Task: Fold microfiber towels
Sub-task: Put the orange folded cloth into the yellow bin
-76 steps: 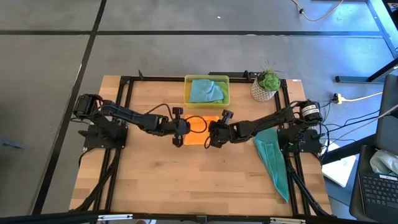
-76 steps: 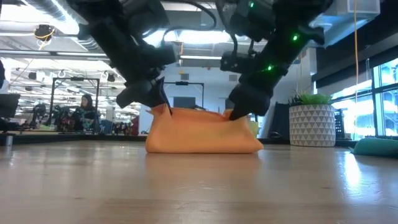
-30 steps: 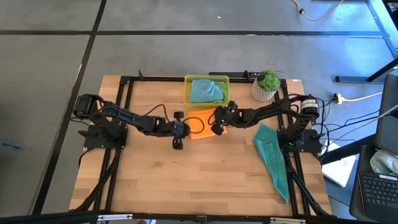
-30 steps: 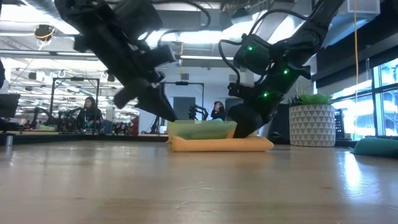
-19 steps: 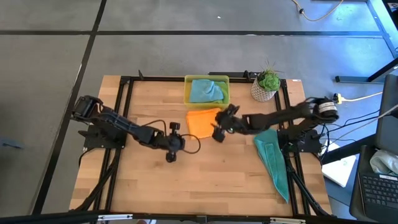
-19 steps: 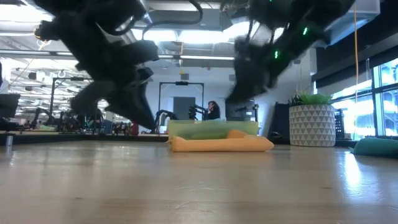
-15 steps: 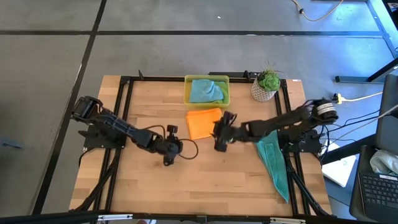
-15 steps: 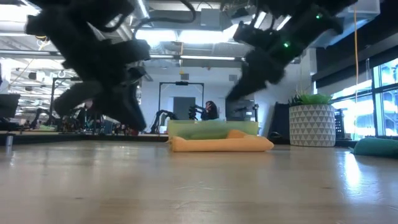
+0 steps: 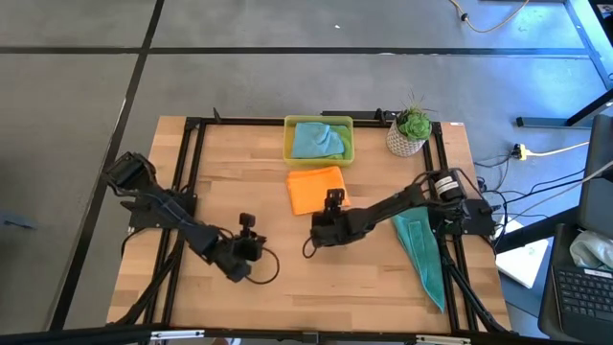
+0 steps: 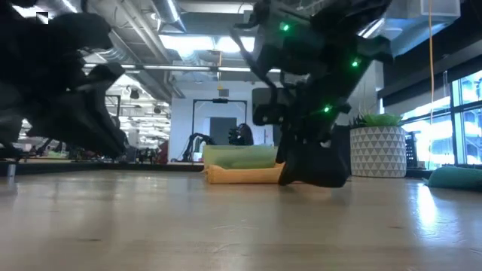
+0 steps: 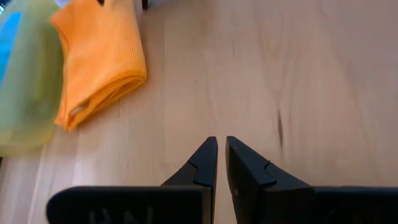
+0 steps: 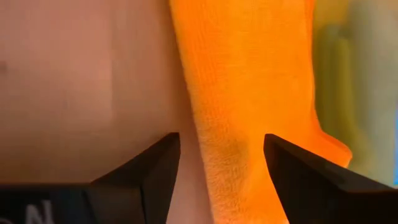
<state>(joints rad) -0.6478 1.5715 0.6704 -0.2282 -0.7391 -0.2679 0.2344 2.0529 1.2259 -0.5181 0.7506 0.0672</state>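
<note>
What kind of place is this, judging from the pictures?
Probably a robotics lab or open workshop hall. The low view shows exposed ceiling ducts and more work stations behind the wooden table. Outside the table's edge, the high view shows loose cables and a laptop.

A wooden table [image 9: 316,297] is seen, framed by black rails. A yellow tray [image 9: 319,153] is set at its far edge; an orange towel [image 9: 316,190] is laid just before the tray, a potted plant [image 9: 411,131] beside the tray, a teal towel [image 9: 421,247] farther right.
</note>
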